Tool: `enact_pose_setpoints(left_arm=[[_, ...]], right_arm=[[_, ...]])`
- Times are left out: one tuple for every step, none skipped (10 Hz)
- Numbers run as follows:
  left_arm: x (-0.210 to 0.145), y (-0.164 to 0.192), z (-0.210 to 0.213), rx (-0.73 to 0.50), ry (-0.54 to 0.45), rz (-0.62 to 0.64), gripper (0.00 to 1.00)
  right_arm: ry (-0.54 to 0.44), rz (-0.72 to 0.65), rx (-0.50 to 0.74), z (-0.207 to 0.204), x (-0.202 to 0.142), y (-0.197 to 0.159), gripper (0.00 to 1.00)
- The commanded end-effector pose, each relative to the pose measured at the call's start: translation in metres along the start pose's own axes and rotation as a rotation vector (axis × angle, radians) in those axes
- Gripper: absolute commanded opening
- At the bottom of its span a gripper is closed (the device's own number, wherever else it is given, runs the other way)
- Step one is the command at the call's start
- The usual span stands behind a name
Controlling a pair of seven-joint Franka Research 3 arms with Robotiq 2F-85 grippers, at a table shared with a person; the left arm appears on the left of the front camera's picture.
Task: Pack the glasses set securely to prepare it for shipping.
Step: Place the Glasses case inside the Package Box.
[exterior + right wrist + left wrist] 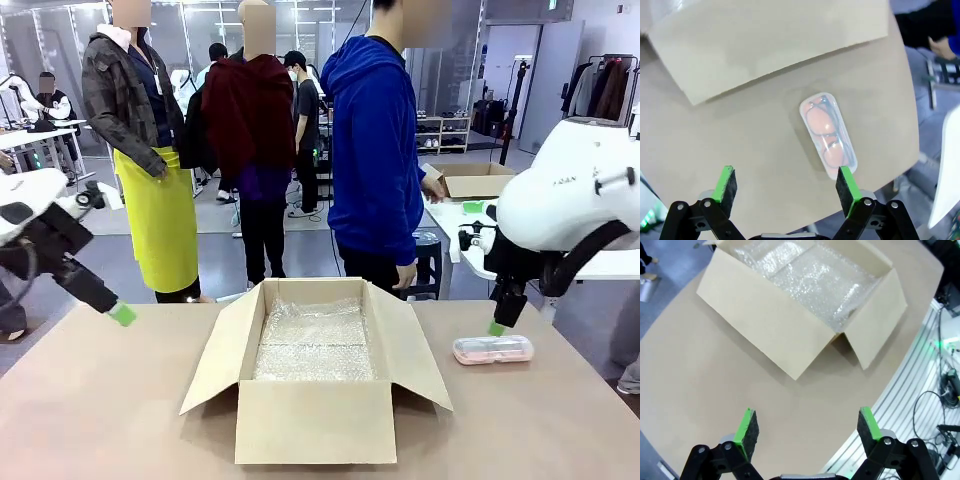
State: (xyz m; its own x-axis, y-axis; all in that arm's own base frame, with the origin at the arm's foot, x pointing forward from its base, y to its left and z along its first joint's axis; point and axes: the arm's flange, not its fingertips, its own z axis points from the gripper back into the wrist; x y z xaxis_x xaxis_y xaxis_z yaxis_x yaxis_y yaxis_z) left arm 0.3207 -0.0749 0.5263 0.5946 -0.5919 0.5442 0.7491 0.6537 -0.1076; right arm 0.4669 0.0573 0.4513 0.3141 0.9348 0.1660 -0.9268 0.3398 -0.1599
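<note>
1. Pink case (492, 350): small, flat and oblong with rounded corners, pale pink with a lighter rim. It lies flat on the bench (100, 400), long side running across the front view. It sits to the right of the box (315, 410), near the right flap but apart from it.
2. In the right wrist view the pink case (829, 135) has a see-through lid. A pair of glasses with pinkish-orange lenses and thin dark rims shows inside.
3. Right gripper (496, 327): hovers well above the case, jaws spread wide, nothing held. In its own wrist view the right gripper (786, 184) has one green pad overlapping the case's near end; they do not touch. The case lies to that side of the gap, not centred in it.
4. Left gripper (122, 314): over the left part of the bench, well apart from the box. In its wrist view the left gripper (805, 427) has its jaws spread wide, released, with bare bench between them.
5. Box: brown cardboard, all flaps open, bubble wrap (313, 340) lying across its floor.
6. Person (375, 150) in a blue hooded top stands at the far side, behind the box.
</note>
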Motion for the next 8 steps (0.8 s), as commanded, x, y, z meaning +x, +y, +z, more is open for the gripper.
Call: enact_pose_setpoints(left_arm=[[-0.018,-0.002,-0.004,0.001,-0.012,0.028,1.00],[0.000,0.000,0.000,0.000,0.000,0.000,1.00],[0.000,0.000,0.000,0.000,0.000,0.000,1.00],[0.000,0.000,0.000,0.000,0.000,0.000,1.00],[0.000,0.000,0.000,0.000,0.000,0.000,1.00],[0.000,0.000,0.000,0.000,0.000,0.000,1.00],[0.000,0.000,0.000,0.000,0.000,0.000,1.00],[0.000,0.000,0.000,0.000,0.000,0.000,1.00]], right_arm=[[0.028,0.181,0.048,0.005,-0.006,-0.017,1.00],[0.027,0.181,0.020,0.003,-0.001,-0.017,1.00],[0.016,0.097,0.028,-0.002,-0.003,-0.008,1.00],[0.016,0.097,0.028,-0.002,-0.003,-0.008,1.00],[0.016,0.097,0.028,-0.002,-0.003,-0.008,1.00],[0.016,0.097,0.028,-0.002,-0.003,-0.008,1.00],[0.027,0.134,0.033,-0.002,-0.005,-0.014,1.00],[-0.009,0.290,0.077,-0.008,-0.005,-0.026,1.00]])
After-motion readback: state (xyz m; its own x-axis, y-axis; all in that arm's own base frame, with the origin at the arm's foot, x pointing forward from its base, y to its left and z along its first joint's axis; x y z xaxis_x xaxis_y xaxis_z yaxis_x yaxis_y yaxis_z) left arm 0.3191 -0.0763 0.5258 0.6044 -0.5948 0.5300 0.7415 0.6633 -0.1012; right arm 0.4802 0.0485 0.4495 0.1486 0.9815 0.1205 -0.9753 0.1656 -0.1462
